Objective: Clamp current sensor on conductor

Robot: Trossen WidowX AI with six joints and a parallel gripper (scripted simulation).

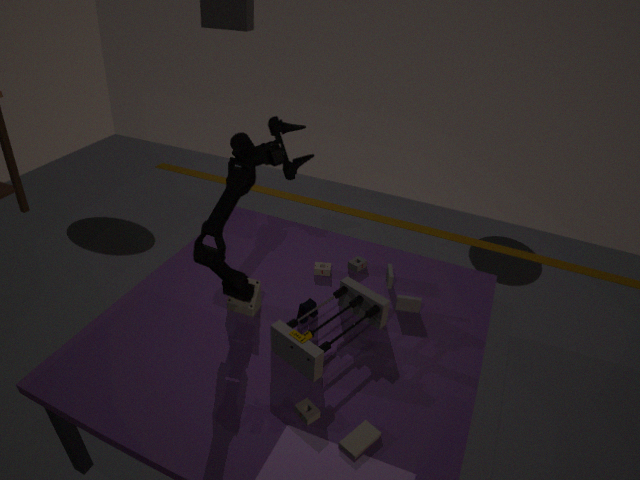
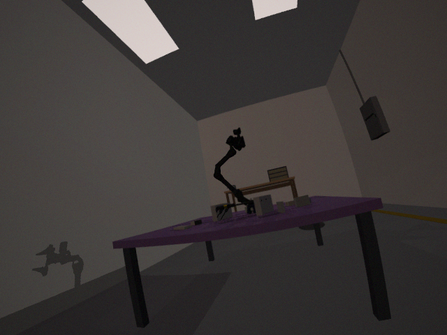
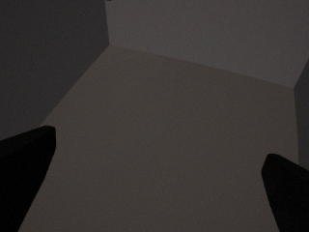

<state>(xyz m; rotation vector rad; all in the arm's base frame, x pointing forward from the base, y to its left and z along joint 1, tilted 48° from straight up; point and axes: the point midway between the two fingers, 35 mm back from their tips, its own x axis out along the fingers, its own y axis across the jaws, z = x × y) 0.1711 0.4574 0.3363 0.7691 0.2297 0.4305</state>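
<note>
My gripper [image 1: 309,141] [image 3: 164,151] is open and empty, raised high above the table, its fingers pointing away toward the wall. A small black block [image 1: 307,310], apparently the sensor, stands on the table beside the conductor rack, partly behind the nearest conductor; its arrow and jaw opening cannot be made out. The rack has two pale end blocks [image 1: 296,351] [image 1: 363,302] with three thin conductors between them. A yellow marker [image 1: 299,336] with faint lettering sits at the near end block, by the end of the middle conductor [image 1: 333,317].
The purple table [image 1: 170,330] [image 2: 325,212] also bears small pale blocks [image 1: 322,269] [image 1: 357,264], upright pale plates [image 1: 390,276] [image 1: 408,303] behind the rack, and a holed block [image 1: 308,411] and a flat box [image 1: 360,440] in front. A pale sheet [image 1: 310,454] lies at the front edge.
</note>
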